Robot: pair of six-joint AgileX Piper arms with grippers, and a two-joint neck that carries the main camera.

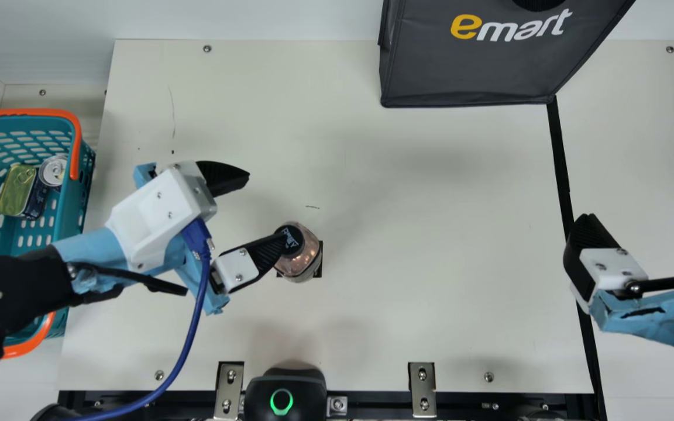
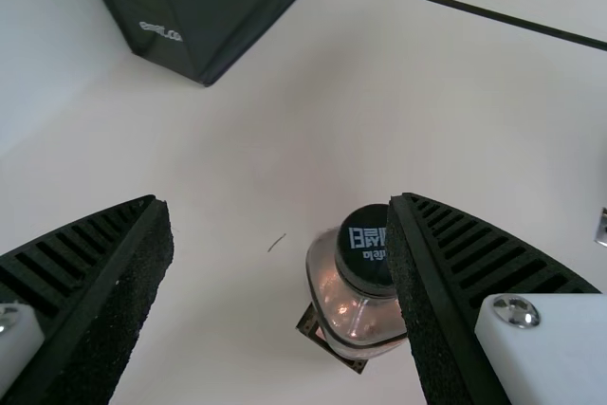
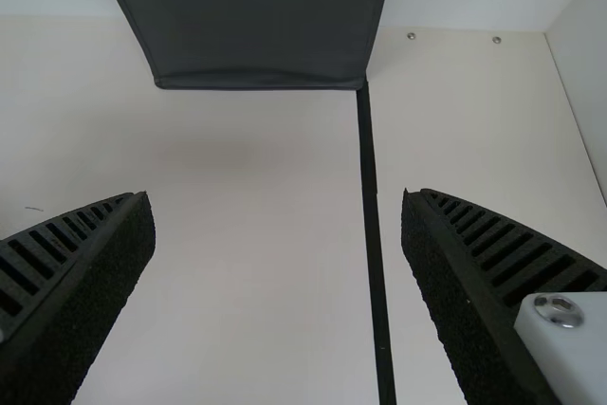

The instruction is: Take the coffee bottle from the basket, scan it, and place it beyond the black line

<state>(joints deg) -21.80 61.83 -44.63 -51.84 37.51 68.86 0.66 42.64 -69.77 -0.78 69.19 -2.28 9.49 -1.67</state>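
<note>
The teal basket (image 1: 76,199) holds a can (image 1: 53,171) and a tin (image 1: 16,190). Right of it, on the tabletop (image 1: 401,204), stands the coffee bottle (image 1: 308,257), cap lettered; left gripper (image 1: 266,206) wide open, empty. Farther right: a lettered bag (image 1: 471,64) and the right gripper (image 1: 641,220), wide open, empty.

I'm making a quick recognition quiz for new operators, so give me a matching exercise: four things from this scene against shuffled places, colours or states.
Things
1. Bottle
2. Basket
3. Bag
4. Left pincer

Places, colours or states
A. Teal with orange handles
B. Open, its fingers spread apart
C. Standing on the table, black cap up
D. Dark grey, at one end of the black line

Right pairs: 1-C, 2-A, 3-D, 4-B
</note>
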